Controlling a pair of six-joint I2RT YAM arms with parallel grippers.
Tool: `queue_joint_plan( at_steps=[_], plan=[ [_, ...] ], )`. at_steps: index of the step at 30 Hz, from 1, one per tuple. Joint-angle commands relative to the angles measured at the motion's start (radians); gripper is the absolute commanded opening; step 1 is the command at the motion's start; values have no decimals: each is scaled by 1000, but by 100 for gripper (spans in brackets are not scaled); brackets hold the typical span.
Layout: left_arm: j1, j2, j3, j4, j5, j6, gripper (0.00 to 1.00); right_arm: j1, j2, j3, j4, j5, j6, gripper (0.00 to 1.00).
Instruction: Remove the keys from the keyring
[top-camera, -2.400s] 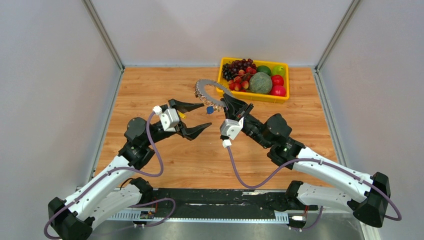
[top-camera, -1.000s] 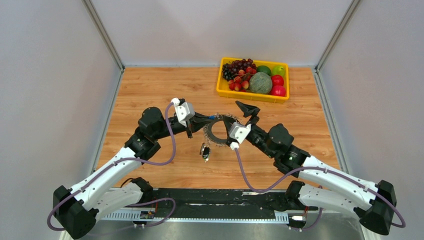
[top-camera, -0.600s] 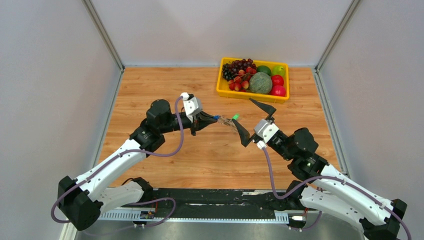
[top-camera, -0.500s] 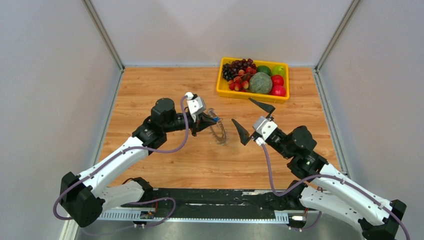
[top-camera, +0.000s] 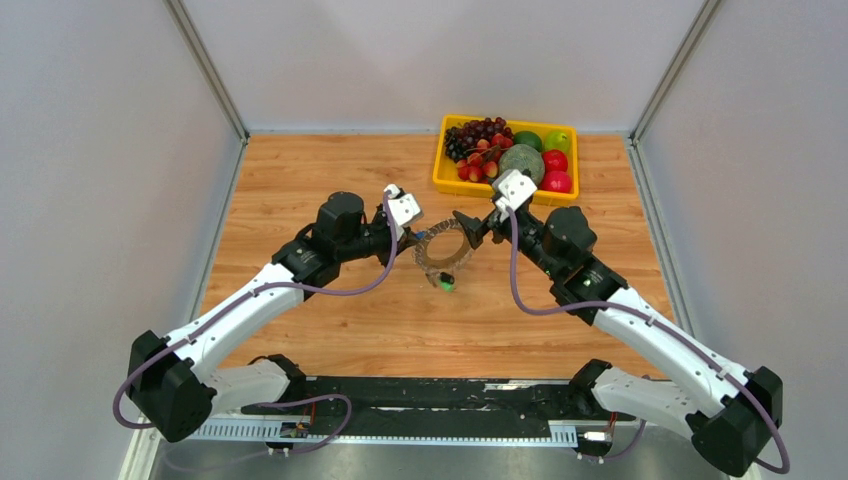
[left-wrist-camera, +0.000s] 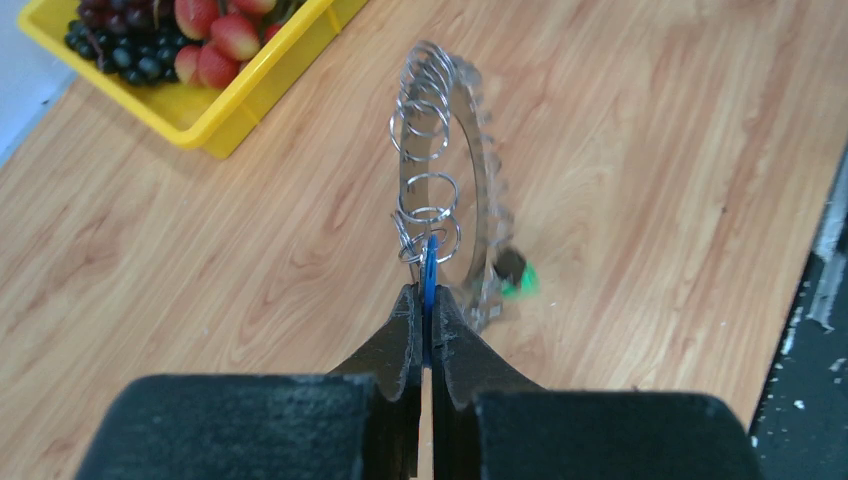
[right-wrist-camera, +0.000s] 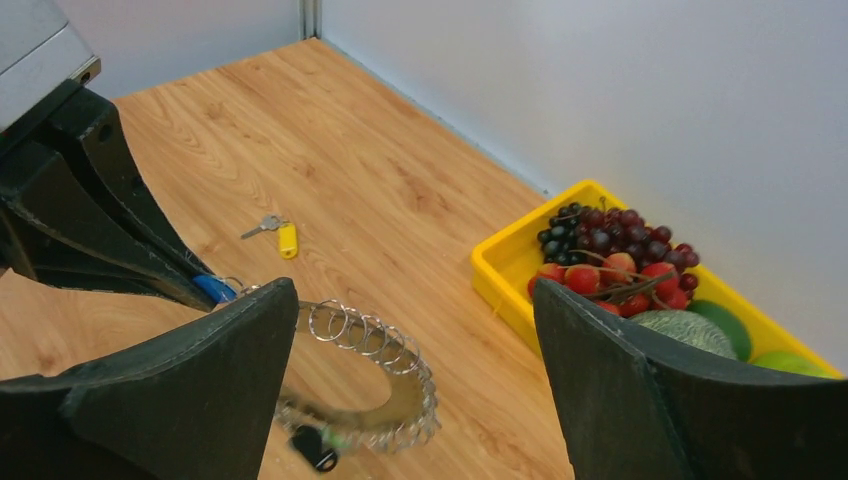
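Observation:
My left gripper is shut on the blue head of one of the keys, whose loop still joins it to the keyring. The dark ring with its silvery loops hangs tilted from that key. A green key and a black key dangle, blurred, at its low side. My right gripper stands wide open just beyond the ring's far right rim, with nothing between its fingers. A loose yellow key lies on the table.
A yellow tray of grapes, a melon and other fruit stands at the back right, close behind my right wrist. White walls enclose the wooden table on three sides.
My left gripper has come down and shut on the blue key. The open right gripper has pulled away and come back in from the tray side.

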Motion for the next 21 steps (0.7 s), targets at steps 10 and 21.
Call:
queue_joint_plan(
  at_steps=[10, 21],
  plan=[
    [-103, 184, 314, -353, -321, 75, 0, -83, 54, 60, -46, -114, 257, 97],
    [-295, 261, 466, -579, -827, 254, 0, -89, 6, 4, -42, 225, 350, 100]
  ],
)
